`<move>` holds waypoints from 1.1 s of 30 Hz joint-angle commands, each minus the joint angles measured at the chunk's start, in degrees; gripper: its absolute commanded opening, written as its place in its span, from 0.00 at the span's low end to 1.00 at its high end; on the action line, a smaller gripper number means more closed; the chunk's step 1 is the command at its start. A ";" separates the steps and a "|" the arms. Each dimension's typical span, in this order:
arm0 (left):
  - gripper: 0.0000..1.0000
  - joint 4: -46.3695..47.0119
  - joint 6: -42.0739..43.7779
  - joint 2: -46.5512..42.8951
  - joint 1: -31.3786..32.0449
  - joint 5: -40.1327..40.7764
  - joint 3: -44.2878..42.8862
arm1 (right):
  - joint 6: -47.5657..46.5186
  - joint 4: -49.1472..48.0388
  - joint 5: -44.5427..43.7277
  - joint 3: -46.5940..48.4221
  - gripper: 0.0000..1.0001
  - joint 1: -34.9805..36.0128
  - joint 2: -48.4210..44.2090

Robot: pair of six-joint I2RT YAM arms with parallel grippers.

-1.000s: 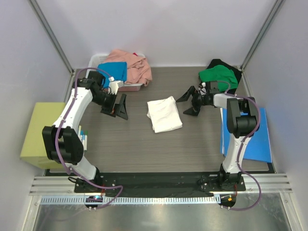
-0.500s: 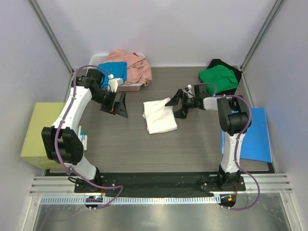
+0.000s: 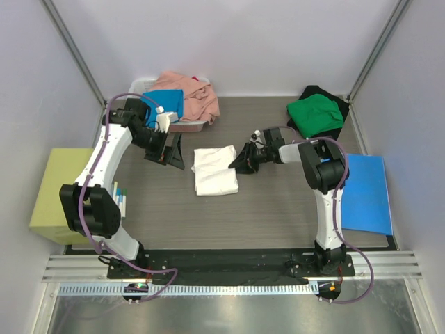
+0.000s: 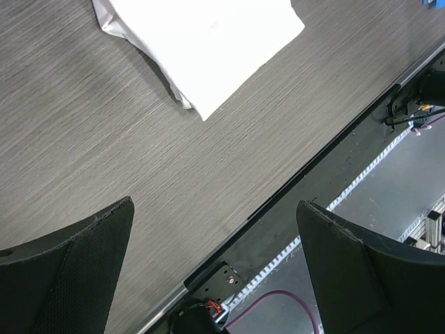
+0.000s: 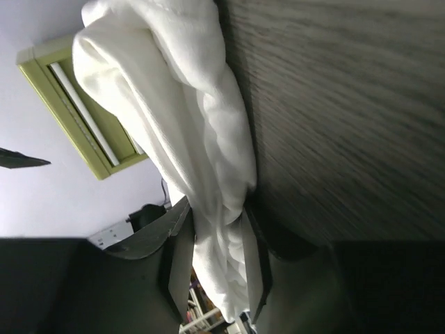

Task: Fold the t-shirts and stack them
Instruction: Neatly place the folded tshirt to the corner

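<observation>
Right pincer: The right pincer (image 5: 217, 268) is partly shut. Its two fingers (image 5: 177, 254) squeeze the edge of the white t-shirt (image 5: 184, 118), and the cloth bunches up between them.
Not sure: The wrist view is very close, so I cannot tell if the pinch has every layer or only some.
Where it is: It sits low on the table (image 3: 278, 209), at the right side of the folded shirt.
Left pincer: The left pincer (image 4: 215, 205) is wide open and holds nothing. It hangs over the table near the basket (image 3: 137, 85), to the left of the white shirt and not touching it.
White shirt's place: It lies folded in a flat block in the middle of the table, between the two pincers.
Other shirts: The green t-shirt (image 3: 316, 115) lies on the black t-shirt (image 3: 320, 91) in the back right corner. The blue t-shirt (image 3: 167, 103) and the pink t-shirt (image 3: 193, 94) are heaped in the basket at the back left and spill over its rim.
Other things: A blue folder (image 3: 367, 198) lies flat on the right. A yellow-green box (image 3: 59, 188) stands off the left side.
How the shirt handles: I think it is soft, light and floppy. It cannot keep its own shape, so the fold may fall open if only one edge is lifted. It probably slides easily on the smooth table.
Where to hold: The folded edge looks best, pinched deep so all the layers go together. Sliding it flat seems safer than lifting it high.
Job so far: Three shirts look folded. The blue and pink ones are not folded yet.
</observation>
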State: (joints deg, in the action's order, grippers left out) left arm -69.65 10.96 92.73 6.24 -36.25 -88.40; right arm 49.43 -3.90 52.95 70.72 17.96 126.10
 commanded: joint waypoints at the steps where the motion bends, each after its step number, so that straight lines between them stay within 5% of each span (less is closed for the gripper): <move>1: 1.00 -1.19 0.73 -1.15 -0.35 -1.02 -2.30 | -4.43 9.52 -15.07 -2.52 0.38 1.56 7.75; 4: 1.00 -1.19 0.64 -1.32 -0.35 -1.45 -2.22 | -4.87 10.23 -15.42 -1.64 0.38 2.17 9.07; 7: 1.00 -1.11 0.55 -1.23 -0.35 -1.54 -2.04 | -5.04 10.75 -15.59 -0.41 0.48 3.22 9.77; 9: 1.00 -1.10 0.47 -1.15 -0.44 -1.54 -1.78 | -5.05 11.20 -16.56 -0.05 0.35 3.66 9.95; 10: 1.00 -1.02 0.55 -1.23 -0.44 -1.46 -1.78 | -4.96 11.02 -17.00 0.21 0.13 4.01 10.04; 12: 1.00 -1.02 0.47 -1.23 -0.35 -1.46 -1.60 | -4.43 10.93 -16.57 0.38 0.01 3.93 10.48; 27: 1.00 -1.19 -0.15 -1.41 -0.44 -2.34 -2.74 | -7.32 18.75 -18.67 12.25 0.01 3.58 2.56; 33: 1.00 -0.40 -0.06 -2.11 -0.44 -1.89 -0.81 | -7.59 18.67 -21.31 9.35 0.01 3.75 1.26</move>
State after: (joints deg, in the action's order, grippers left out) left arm -70.15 10.92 92.73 6.24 -36.82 -88.97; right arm 44.93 10.20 41.30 81.91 21.76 127.52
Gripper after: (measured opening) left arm 0.996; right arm 0.074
